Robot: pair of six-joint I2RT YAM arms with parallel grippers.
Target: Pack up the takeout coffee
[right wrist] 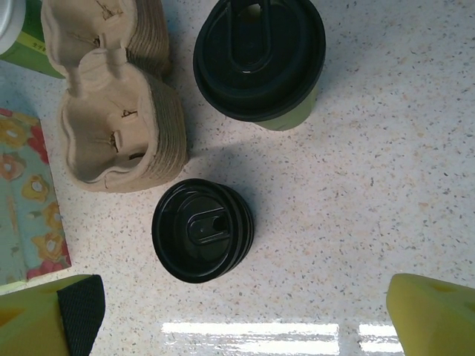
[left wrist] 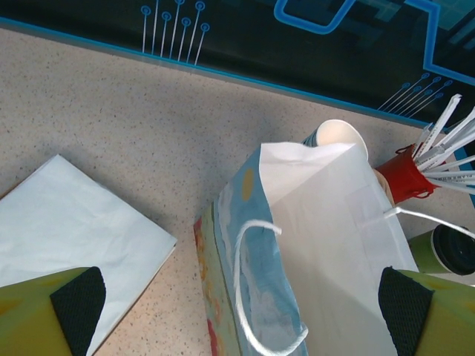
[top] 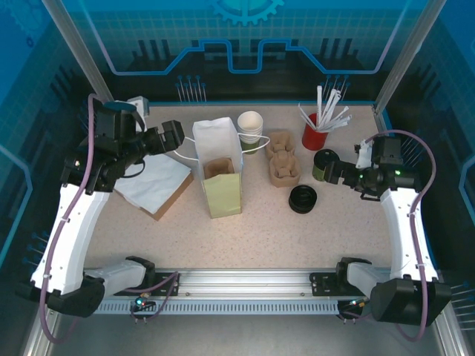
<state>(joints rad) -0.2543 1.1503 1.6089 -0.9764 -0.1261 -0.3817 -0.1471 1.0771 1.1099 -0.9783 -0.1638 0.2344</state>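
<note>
Plainly, we found the coffee (top: 324,165) standing upright on the counter (top: 349,230), lid on, right of the carriers (top: 282,167) and just behind the lid stack (top: 303,199). It sat outside the bag (top: 217,141), which stood open at mid-counter. Our right fingers (right wrist: 67,319) were spread wide and held nothing, close by the coffee; whether they touched it we could not tell. Our left fingers (left wrist: 74,311) were likewise spread wide and empty, near the bag's open top on its left side, above the flat bags (top: 156,182).
</note>
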